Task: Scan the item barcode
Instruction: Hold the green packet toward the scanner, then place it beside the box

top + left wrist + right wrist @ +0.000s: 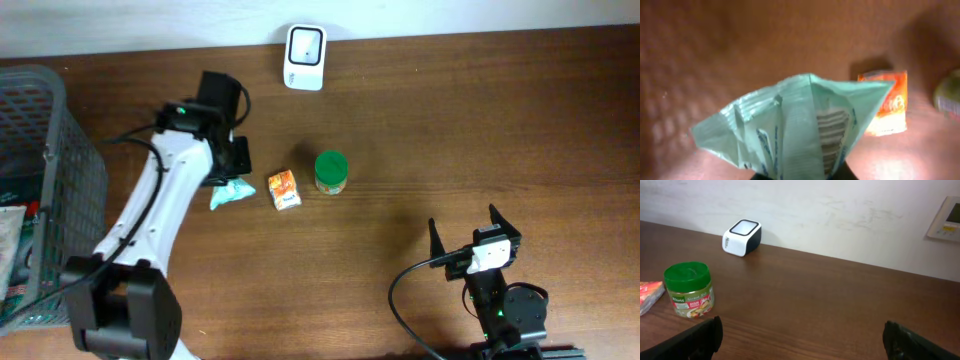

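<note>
Barcode (832, 131) shows on teal pouch (785, 125); jar label (690, 300) partly legible.

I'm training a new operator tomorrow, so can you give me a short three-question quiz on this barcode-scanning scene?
1. True or false: the right pincer stands open and holds nothing.
2. Which thing lies between the teal pouch and the green-lidded jar?
A. white scanner
B. orange carton
C. grey basket
3. Short answer: which arm's pincer has the teal pouch?

Key: 1 true; 2 B; 3 the left pincer.
</note>
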Controlling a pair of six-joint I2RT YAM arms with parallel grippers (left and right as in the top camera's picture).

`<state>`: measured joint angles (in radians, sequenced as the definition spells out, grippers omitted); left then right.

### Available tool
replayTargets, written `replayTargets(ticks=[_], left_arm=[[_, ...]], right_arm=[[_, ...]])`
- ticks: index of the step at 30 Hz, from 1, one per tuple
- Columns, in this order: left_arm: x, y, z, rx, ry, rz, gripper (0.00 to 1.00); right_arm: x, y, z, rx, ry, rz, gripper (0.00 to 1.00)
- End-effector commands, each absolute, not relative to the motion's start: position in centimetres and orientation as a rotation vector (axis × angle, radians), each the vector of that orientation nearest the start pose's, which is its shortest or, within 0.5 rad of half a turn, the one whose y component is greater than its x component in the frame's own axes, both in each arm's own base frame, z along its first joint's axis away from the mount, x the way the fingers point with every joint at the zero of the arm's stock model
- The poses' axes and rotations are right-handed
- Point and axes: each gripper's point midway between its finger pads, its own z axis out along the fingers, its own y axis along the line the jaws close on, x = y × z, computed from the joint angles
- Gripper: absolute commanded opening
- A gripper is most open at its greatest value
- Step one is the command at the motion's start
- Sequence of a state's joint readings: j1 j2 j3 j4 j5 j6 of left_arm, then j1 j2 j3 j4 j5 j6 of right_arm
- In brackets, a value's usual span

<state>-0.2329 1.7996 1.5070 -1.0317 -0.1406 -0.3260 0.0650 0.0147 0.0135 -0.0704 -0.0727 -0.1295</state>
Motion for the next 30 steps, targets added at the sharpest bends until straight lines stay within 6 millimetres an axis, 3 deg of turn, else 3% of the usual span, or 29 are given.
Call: replayTargets(ticks=[1, 4, 5, 7, 9, 11, 16, 17, 19, 21, 23, 30], left_arm=[[38.5, -6.1, 8.4, -0.172, 2.860, 0.155, 0.13], [37.9, -6.2, 4.7, -0.159, 2.902, 0.175, 0.18], [37.7, -6.2, 3.8, -0.153, 2.920, 0.185, 0.24], [37.7, -6.8, 2.4, -0.064, 2.943, 0.198, 0.57], [38.4, -7.2, 2.6, 0.002, 2.916, 0.199, 0.67], [39.5, -7.1, 4.3, -0.010, 2.867, 0.206, 0.68], [41.3, -7.2, 10.1, -0.046, 2.730, 0.147, 0.57], [41.4, -7.2, 10.9, -0.049, 2.710, 0.139, 0.52], [41.3, -7.2, 12.0, -0.040, 2.686, 0.128, 0.31], [40.8, -7.1, 11.4, 0.007, 2.713, 0.150, 0.11], [40.3, -6.6, 10.1, 0.019, 2.745, 0.191, 0.01], [39.5, -4.7, 6.5, 0.063, 2.812, 0.322, 0.00]], right_arm=[[24.5, 2.8, 15.8, -0.202, 1.629, 0.021, 0.98], [24.5, 2.8, 15.8, -0.202, 1.629, 0.021, 0.98], [24.5, 2.8, 15.8, -0.202, 1.629, 0.021, 0.98], [24.5, 2.8, 15.8, -0.202, 1.629, 0.021, 0.98], [24.5, 2.8, 15.8, -0.202, 1.629, 0.021, 0.98], [24.5, 2.8, 15.8, -0.202, 1.629, 0.021, 0.98], [24.5, 2.8, 15.8, -0.202, 1.629, 0.021, 0.98], [24.5, 2.8, 15.8, -0.202, 1.629, 0.021, 0.98], [24.5, 2.8, 15.8, -0.202, 1.629, 0.021, 0.98], [24.5, 2.8, 15.8, -0.202, 1.629, 0.021, 0.98], [24.5, 2.8, 15.8, -0.202, 1.629, 0.021, 0.98], [24.5, 2.8, 15.8, -0.202, 1.629, 0.021, 0.98]])
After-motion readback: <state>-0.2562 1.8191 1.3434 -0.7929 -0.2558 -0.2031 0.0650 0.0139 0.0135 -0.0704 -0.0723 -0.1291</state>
